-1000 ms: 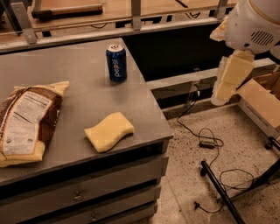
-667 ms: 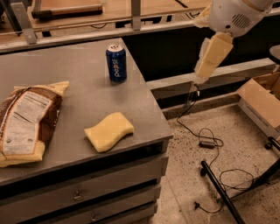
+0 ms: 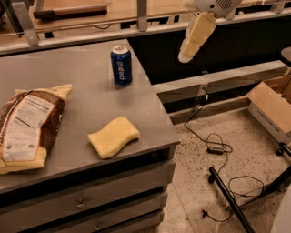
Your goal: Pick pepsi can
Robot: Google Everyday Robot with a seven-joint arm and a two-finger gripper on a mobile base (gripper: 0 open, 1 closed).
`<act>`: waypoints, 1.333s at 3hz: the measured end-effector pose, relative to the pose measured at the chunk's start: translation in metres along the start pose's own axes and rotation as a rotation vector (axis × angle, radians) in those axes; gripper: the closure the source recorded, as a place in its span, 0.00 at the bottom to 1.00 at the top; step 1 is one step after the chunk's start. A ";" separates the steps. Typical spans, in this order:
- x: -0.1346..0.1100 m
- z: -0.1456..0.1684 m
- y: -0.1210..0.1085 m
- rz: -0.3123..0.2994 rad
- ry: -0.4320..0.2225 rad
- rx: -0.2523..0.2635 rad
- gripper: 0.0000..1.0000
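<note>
We see the dark-blue cylindrical pepsi can with its silver top standing upright near the back right of the flat grey table top, white lettering facing the camera. Nothing touches it.

The cream-coloured two-finger gripper hangs from the white arm at the top right. It is tilted, with its tip pointing down and to the left. It sits off the table's right edge, above the dark gap behind the table, well apart from the can and holding nothing. Its fingers are apart.

Also on the table:
- A wavy yellow sponge lies flat near the front right, well in front of the can.
- A brown and yellow snack bag lies flat at the left edge.

Grey drawers sit under the top. To the right, black cables trail over the speckled floor, and an open cardboard box sits at the far right.
</note>
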State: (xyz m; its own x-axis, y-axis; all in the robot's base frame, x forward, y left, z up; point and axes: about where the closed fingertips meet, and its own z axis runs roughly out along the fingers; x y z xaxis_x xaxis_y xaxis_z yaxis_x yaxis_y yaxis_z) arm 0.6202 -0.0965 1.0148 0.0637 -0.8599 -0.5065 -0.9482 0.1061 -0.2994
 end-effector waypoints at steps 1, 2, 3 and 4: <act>-0.002 0.003 0.000 -0.006 -0.011 -0.011 0.00; -0.012 0.021 0.002 -0.034 -0.068 -0.069 0.00; -0.037 0.053 -0.007 -0.027 -0.220 -0.109 0.00; -0.059 0.081 -0.012 0.014 -0.346 -0.124 0.00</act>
State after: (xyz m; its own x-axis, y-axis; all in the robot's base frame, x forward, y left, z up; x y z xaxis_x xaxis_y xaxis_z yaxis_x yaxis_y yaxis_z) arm 0.6533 -0.0070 0.9829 0.1322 -0.6369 -0.7595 -0.9789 0.0368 -0.2012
